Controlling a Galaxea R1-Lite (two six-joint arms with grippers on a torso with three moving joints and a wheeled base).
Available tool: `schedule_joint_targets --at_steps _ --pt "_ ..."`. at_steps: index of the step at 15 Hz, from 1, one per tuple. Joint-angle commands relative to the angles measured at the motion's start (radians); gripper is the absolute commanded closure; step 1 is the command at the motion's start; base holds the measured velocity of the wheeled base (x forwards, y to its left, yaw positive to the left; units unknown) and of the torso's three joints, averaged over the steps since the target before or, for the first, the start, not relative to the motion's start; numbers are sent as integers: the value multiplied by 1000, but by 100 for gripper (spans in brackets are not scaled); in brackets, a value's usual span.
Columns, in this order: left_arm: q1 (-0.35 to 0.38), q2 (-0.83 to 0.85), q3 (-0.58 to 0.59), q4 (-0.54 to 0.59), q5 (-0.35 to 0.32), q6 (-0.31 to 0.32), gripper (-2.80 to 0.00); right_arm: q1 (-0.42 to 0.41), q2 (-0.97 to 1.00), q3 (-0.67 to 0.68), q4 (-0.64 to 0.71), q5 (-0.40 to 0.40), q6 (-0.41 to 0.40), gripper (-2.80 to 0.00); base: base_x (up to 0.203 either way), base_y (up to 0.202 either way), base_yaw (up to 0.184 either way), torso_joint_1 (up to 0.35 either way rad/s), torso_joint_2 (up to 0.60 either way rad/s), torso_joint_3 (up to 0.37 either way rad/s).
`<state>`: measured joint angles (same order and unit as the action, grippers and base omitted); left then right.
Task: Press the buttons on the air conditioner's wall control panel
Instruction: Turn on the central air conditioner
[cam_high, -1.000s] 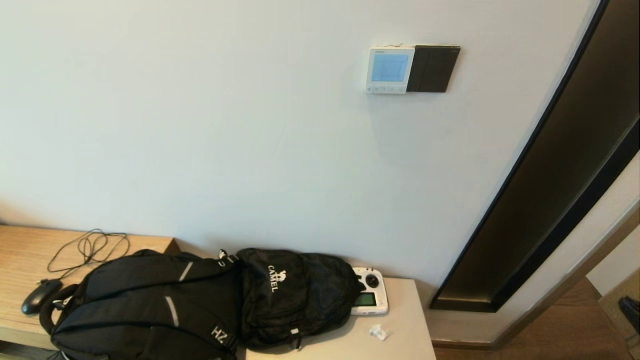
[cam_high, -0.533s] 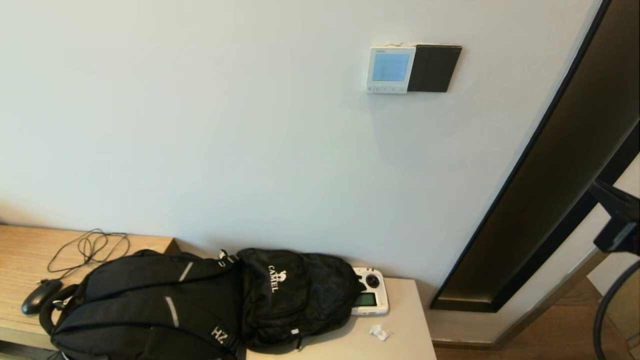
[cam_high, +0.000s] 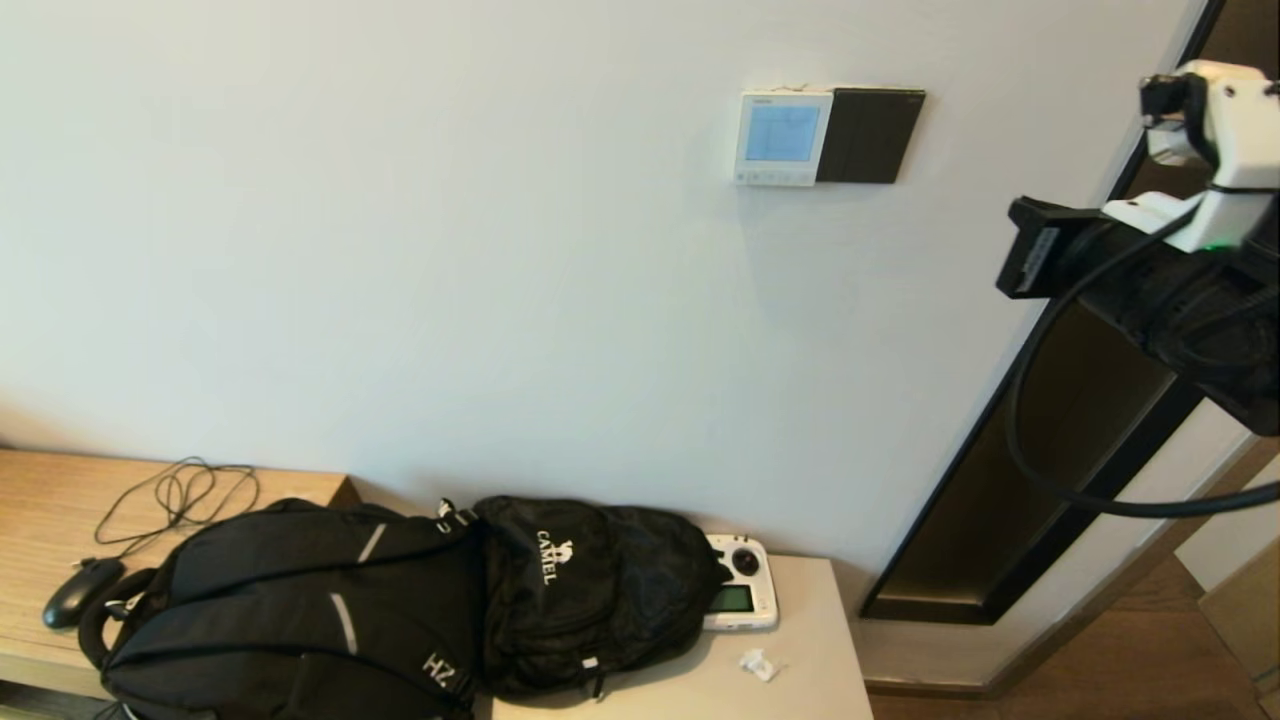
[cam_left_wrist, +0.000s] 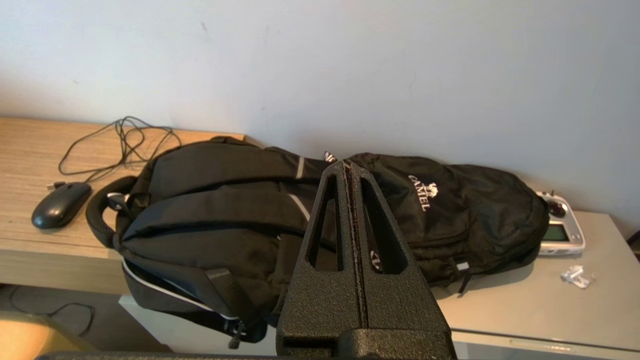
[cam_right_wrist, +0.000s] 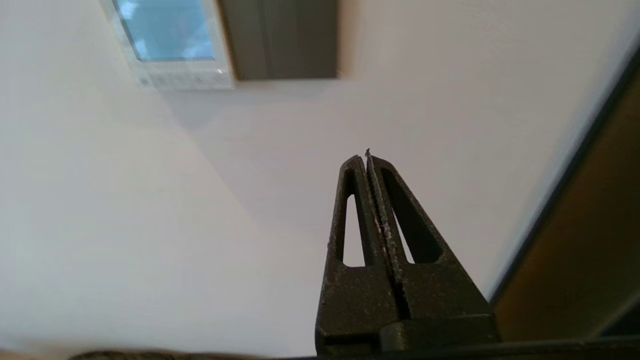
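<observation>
Control panel: the white air conditioner's wall control panel (cam_high: 783, 138) hangs high on the pale wall (cam_high: 450, 250), right of centre, its light-blue screen lit (digits too small to read).
Buttons: the buttons (cam_high: 775, 178) run in a row along the panel's lower edge, below the screen; nothing touches them.
Black plate: a plain black square plate (cam_high: 871, 136) sits flush against the panel's right side.
Right claw: the right claw (cam_right_wrist: 368, 156) has its two fingers pressed together, holding nothing; it hangs in the air before the wall, below and to the right of the panel, well apart from it.
Right arm: the right arm (cam_high: 1160, 260) enters at the upper right of the head view, in front of the dark door frame (cam_high: 1090, 420).
Left claw: the left claw (cam_left_wrist: 347, 167) is closed and empty, in front of the black backpack (cam_high: 300, 610).
Surface: the surface (cam_high: 800, 660) beneath the wall carries the backpack, a second black bag marked CAMEL (cam_high: 590, 590), and a white handheld controller (cam_high: 742, 595) just right of that bag.
Far left: a black mouse (cam_high: 82, 592) and its looped cable (cam_high: 180, 495) lie on the wooden surface (cam_high: 40, 520).
</observation>
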<state>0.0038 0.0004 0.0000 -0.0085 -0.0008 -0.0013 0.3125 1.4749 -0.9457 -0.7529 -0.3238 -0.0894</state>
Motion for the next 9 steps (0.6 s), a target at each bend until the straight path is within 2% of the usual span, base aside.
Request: schedule_joint_targets --at_steps 1,6,9 --pt "1 -2 0 -1 -1 0 0 45 108 -92 -3 -19 -1 0 0 0 0 0 0 0" --pt "1 -2 0 -1 1 0 0 124 245 -268 10 -66 -1 0 0 0 0 0 0 0" --pt "1 0 0 -1 -1 0 0 129 319 -356 23 -75 -2 0 0 0 0 0 0 0"
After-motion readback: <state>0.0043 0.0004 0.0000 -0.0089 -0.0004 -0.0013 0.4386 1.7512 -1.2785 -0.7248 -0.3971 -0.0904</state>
